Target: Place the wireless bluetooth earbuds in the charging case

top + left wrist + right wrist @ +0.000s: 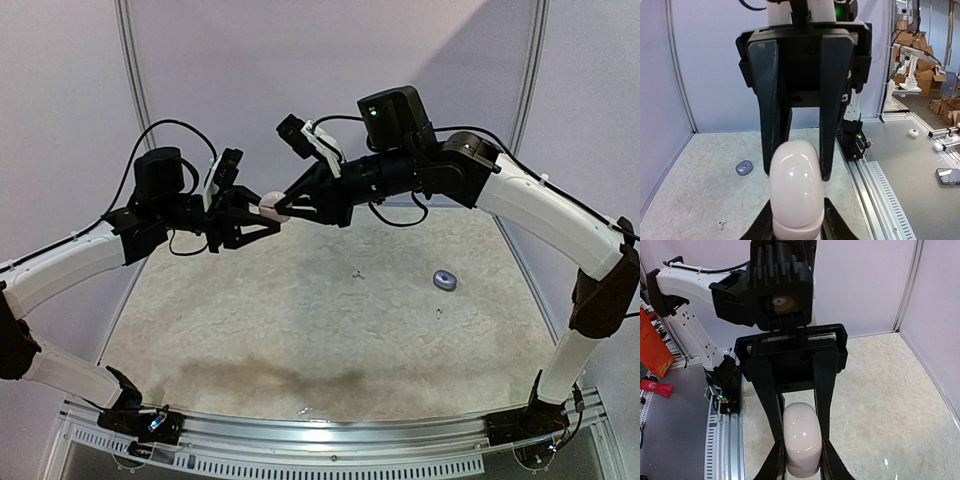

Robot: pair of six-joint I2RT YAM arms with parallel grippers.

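The left gripper (pixel 269 214) is clamping one end of a pale oval case (pixel 273 205), holding it in the air above the back of the table (pixel 250 320). The right gripper (pixel 290 207) is facing it, its fingers closed on the same case. Below and to the right, a tiny earbud (pixel 357 272) is lying loose on the table, with a small blue-grey case (pixel 445 280) lying further right.

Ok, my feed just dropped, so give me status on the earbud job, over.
Left pincer, right pincer shut on the charging case, midair. Earbuds on the table, not yet in. Small blue-grey case nearby, nothing blocking.
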